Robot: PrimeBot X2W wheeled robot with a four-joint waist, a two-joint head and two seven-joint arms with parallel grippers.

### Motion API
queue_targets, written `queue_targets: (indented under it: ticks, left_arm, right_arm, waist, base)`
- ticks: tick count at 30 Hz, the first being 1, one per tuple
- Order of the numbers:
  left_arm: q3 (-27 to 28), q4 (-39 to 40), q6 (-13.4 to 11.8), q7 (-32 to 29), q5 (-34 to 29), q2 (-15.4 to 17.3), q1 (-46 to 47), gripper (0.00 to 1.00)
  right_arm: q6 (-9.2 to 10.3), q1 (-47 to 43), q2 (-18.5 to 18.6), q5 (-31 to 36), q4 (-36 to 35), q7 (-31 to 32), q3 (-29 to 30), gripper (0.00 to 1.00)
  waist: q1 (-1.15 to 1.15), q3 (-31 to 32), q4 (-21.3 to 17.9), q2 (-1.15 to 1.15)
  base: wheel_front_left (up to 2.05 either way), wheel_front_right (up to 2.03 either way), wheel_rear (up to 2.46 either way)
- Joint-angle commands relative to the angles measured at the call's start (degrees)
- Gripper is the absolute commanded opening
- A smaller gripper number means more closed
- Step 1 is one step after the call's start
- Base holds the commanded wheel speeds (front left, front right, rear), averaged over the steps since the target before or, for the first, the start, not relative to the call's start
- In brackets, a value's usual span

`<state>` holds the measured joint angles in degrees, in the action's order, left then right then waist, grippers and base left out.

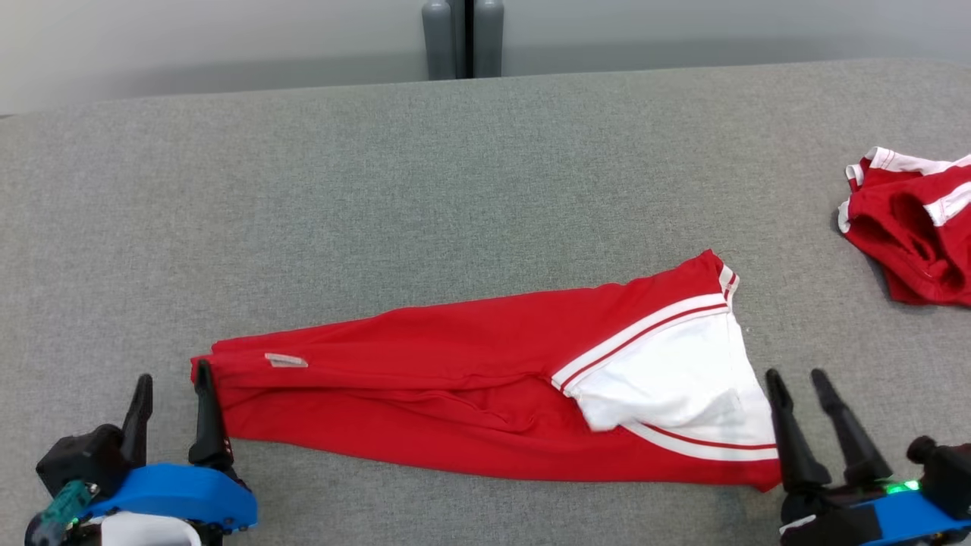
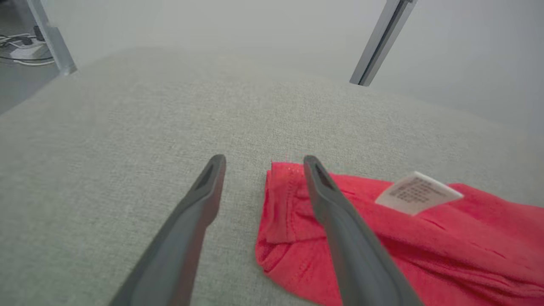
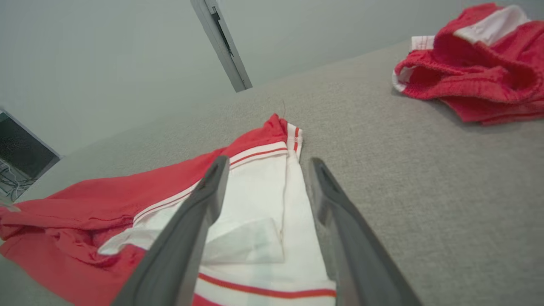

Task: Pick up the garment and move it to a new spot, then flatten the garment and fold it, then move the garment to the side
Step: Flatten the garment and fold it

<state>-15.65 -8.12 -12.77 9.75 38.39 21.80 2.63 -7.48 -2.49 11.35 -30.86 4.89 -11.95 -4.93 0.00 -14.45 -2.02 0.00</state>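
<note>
Now garment point(image 1: 455, 356) on grey tbl point(image 1: 379, 189), pale wall point(image 1: 190, 38); L hand point(image 1: 174, 371), R hand point(image 1: 795, 373) spread.

We see a red garment point(image 1: 455, 356) with a white panel edged in red-and-white stripes and a white label point(image 1: 286, 361), on a heathered grey table point(image 1: 379, 189). A second garment point(image 1: 910, 235) is red with white trim. The left gripper point(image 1: 172, 375) and right gripper point(image 1: 794, 373) show black fingers on blue bodies.

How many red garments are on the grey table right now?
2. A long garment lies stretched near the front; a bunched garment sits at the right, partly cut off by the frame edge.
</note>
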Motion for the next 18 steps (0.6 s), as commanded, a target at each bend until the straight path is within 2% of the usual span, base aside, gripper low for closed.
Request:
queue_targets:
  ticks: [1,5,11,18]
  left_arm:
    - [0.0,0.6,-0.4,0.9,-0.8,0.0,-0.1,1.00]
    - [-0.7,4.3,-2.5,4.4,-6.4,-0.6,0.4,1.00]
    - [-1.9,8.6,-4.5,5.3,-13.7,-0.9,0.6,1.00]
    - [-4.2,9.7,-4.9,5.3,-16.0,-0.6,-1.1,1.00]
  right_arm:
    - [-0.03,-0.5,-0.2,1.1,-0.8,-0.5,0.7,1.00]
    - [-0.03,-0.2,-1.9,6.7,-5.9,-1.3,4.5,1.00]
    - [-0.03,0.6,-3.5,13.3,-12.0,1.2,7.9,1.00]
    - [-0.03,-0.7,-4.5,14.9,-13.5,3.9,8.8,1.00]
  waist:
    - [0.00,0.1,0.0,0.00]
    - [0.00,0.4,0.3,0.00]
    - [0.00,1.8,0.2,0.00]
    - [0.00,2.9,0.6,0.00]
  base:
    - [0.00,0.00,0.00]
    - [0.00,0.00,0.00]
    - [0.00,0.00,0.00]
    - [0.00,0.00,0.00]
